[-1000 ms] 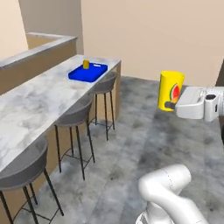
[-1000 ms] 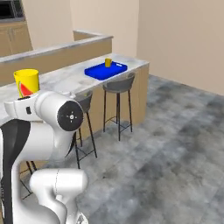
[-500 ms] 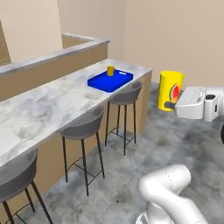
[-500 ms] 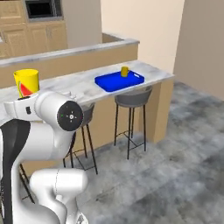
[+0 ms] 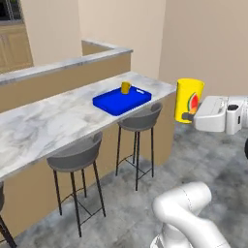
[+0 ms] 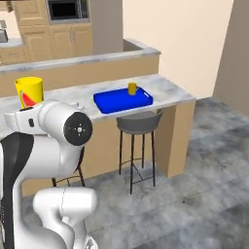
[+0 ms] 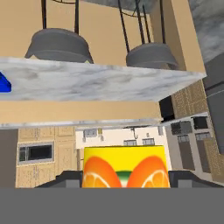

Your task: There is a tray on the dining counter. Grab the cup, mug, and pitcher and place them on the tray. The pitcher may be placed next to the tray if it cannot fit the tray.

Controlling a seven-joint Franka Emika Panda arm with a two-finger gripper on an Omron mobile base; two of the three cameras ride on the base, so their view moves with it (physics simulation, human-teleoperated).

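The fingers (image 7: pixel 124 178) grip the cup (image 5: pixel 189 100), held in the air near the desk's (image 5: pixel 58 116) right end. The mug (image 5: pixel 126 87) stands on the tray's (image 5: pixel 116 100) far edge. The right base view shows a microwave (image 6: pixel 67 9) beyond the desk.

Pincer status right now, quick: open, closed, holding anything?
Pincer: closed on the cup, carried in the air, away from the dining counter.
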